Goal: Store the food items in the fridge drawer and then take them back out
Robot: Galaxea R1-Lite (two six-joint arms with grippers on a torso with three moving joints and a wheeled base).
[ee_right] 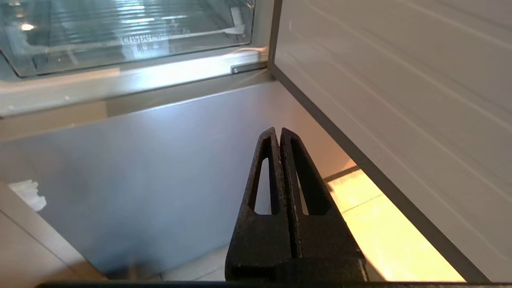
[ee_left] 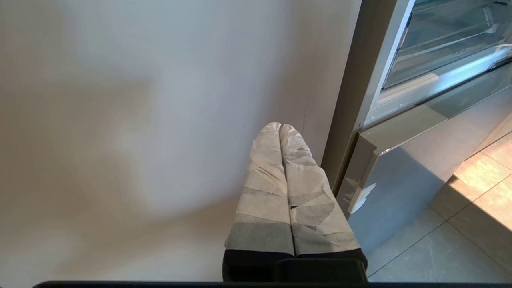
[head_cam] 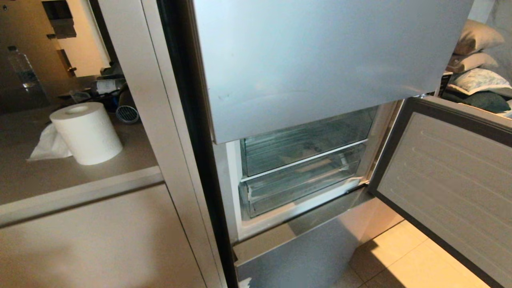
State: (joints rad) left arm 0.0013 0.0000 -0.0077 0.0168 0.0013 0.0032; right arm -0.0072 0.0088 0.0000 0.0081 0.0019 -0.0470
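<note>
**Both claws shut and empty below the open fridge**

The right claw (ee_right: 279, 134) was closed, fingers pressed together, holding nothing, low before the silver lower panel (ee_right: 160, 160). The left claw (ee_left: 280, 127), tape-wrapped, was likewise shut beside the cabinet side (ee_left: 140, 120). Neither appeared in the head view, which alone showed the paper roll (head_cam: 86, 132) on the surface (head_cam: 48, 180). The fridge drawer (head_cam: 298, 186) sat pushed in behind the open door (head_cam: 452, 180); its contents were hard to make out, no food visible.

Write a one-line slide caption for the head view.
Open silver fridge door reveals stacked clear plastic drawers, no food visible inside; white paper towel roll stands on the beige counter at left.
</note>
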